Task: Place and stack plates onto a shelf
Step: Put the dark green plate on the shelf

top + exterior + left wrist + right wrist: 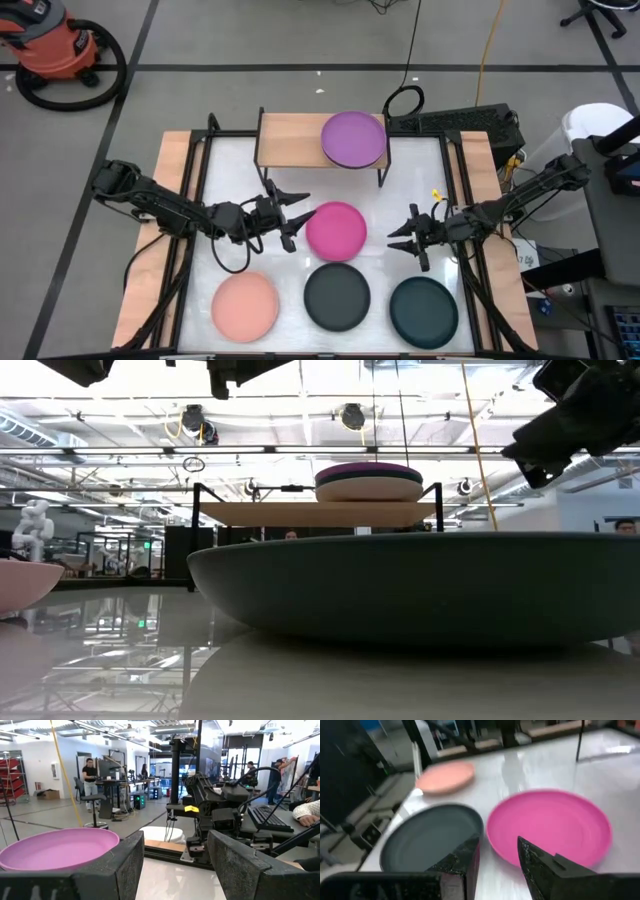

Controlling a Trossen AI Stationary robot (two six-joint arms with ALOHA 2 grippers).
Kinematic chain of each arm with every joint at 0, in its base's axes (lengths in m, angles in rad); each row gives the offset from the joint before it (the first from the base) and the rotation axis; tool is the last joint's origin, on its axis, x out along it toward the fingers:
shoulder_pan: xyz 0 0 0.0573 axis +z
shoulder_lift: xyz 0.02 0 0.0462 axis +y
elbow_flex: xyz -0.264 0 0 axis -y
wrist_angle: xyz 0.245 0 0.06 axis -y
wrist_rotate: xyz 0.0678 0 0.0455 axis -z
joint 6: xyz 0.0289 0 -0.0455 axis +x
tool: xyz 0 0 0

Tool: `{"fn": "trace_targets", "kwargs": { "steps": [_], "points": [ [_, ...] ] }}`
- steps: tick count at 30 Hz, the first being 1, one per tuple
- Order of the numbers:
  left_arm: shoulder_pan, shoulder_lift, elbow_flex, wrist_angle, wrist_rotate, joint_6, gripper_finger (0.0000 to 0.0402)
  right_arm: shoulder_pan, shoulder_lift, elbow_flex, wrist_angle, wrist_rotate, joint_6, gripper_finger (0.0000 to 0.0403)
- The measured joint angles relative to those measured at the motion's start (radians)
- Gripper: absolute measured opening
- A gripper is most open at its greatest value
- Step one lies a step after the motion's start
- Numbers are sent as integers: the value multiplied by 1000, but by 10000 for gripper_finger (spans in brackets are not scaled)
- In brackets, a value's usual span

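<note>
I read this as a robotics lab: exposed ceiling ducts (300, 420), workbenches with people (90, 775), shop vacuum (55, 45) on taped concrete floor.

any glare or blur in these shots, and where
Low view: the table mirrors the ceiling lights, and the dark grey plate looms huge and close. Right wrist view: soft blur over the magenta plate, white glare on the table behind it. High view: evenly lit and sharp.

Matt plates (336, 229) on a glossy white table (400, 190) — shelf (290, 139) top pale wood.
</note>
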Motion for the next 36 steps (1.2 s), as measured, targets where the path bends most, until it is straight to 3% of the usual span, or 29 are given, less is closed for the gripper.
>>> {"fn": "trace_targets", "kwargs": {
  "steps": [6,10,16,22,26,29,36],
  "points": [
    [10,0,0,-2,0,-3,223,0,27,94,-171,0,67,114],
    [10,0,0,-8,-1,-17,223,2,50,109,-122,-96,-5,114],
    [10,0,0,-11,0,-26,223,3,52,119,-47,-128,-68,114],
    [10,0,0,-8,30,-47,223,3,85,284,-298,-152,-9,114],
    [6,0,0,-6,31,-62,223,3,184,452,-530,-154,36,114],
    [2,0,0,-6,32,-67,223,3,289,538,-646,-214,71,114],
    [2,0,0,-7,33,-70,223,5,482,565,-720,-431,117,114]
  ]
}}
